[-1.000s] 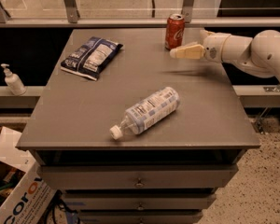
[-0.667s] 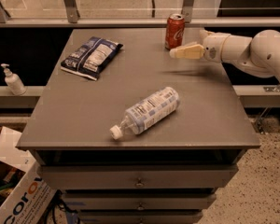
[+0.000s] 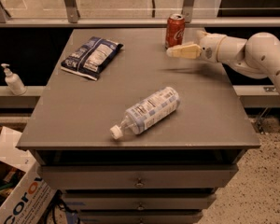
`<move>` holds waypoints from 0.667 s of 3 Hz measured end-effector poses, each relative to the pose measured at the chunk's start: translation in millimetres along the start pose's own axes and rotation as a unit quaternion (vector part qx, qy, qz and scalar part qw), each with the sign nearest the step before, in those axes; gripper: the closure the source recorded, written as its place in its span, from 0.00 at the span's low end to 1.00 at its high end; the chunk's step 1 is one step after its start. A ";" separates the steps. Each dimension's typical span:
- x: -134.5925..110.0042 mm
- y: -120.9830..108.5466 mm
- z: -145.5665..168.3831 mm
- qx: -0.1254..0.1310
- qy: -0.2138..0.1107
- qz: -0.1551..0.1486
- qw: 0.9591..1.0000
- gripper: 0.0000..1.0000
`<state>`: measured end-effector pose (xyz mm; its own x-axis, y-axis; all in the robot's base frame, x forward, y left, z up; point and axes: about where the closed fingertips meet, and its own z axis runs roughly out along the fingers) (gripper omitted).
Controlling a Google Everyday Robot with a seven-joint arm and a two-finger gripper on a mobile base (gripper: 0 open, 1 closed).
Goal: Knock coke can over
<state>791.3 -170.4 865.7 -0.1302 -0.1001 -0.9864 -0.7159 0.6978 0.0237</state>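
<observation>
The red coke can [image 3: 174,30] stands upright near the far edge of the grey cabinet top [image 3: 84,106], right of centre. My gripper [image 3: 171,52] comes in from the right on the white arm [image 3: 252,52]. Its cream tip hovers just in front of the can's base and a little to the right of it, close to the can. I cannot tell whether it touches the can.
A clear plastic bottle [image 3: 148,111] with a blue-white label lies on its side near the front of the top. A dark blue snack bag [image 3: 92,56] lies at the back left. A white pump bottle [image 3: 12,80] stands on a ledge to the left. A cardboard box [image 3: 18,195] sits on the floor.
</observation>
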 end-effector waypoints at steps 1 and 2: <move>-7.6 -21.6 33.1 0.018 -0.031 0.003 0.999 0.00; -3.7 -32.0 47.2 0.028 -0.034 -0.004 0.999 0.00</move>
<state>847.1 -158.8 861.0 -0.0764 -0.0595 -0.9953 -0.6777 0.7353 0.0080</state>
